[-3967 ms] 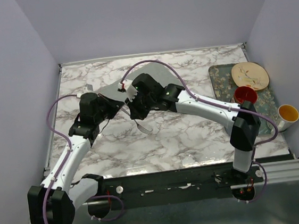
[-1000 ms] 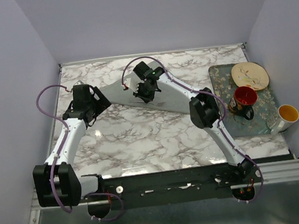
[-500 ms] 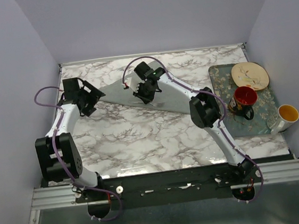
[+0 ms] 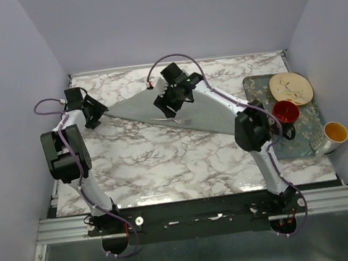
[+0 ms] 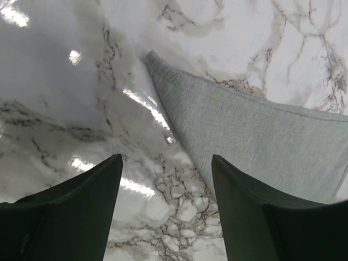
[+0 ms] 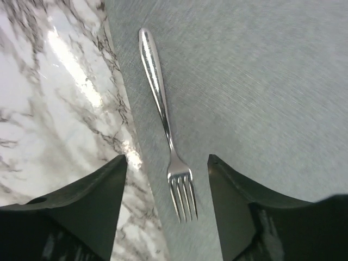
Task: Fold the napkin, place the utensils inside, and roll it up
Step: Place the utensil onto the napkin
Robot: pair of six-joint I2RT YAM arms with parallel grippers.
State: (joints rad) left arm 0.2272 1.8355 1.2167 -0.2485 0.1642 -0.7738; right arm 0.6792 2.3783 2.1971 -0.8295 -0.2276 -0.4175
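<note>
The grey-green napkin lies folded into a flat triangle on the marble table, its long edge facing the front. A silver fork rests loose on the napkin near that edge, tines pointing right. My right gripper hovers over it, and in the right wrist view the gripper is open, with the fork lying below the gap and touching neither finger. My left gripper is at the napkin's left tip. In the left wrist view it is open over bare marble, beside the cloth's pointed corner.
A floral grey tray sits at the right edge, holding a cream plate and a red cup. A white cup with a yellow inside stands just off the tray's right side. Walls close in the table at the back and sides.
My right gripper has opened and drawn back a little, leaving the fork lying on the napkin. My left arm has swung left and back to the napkin's left tip, its jaws a little narrower.
</note>
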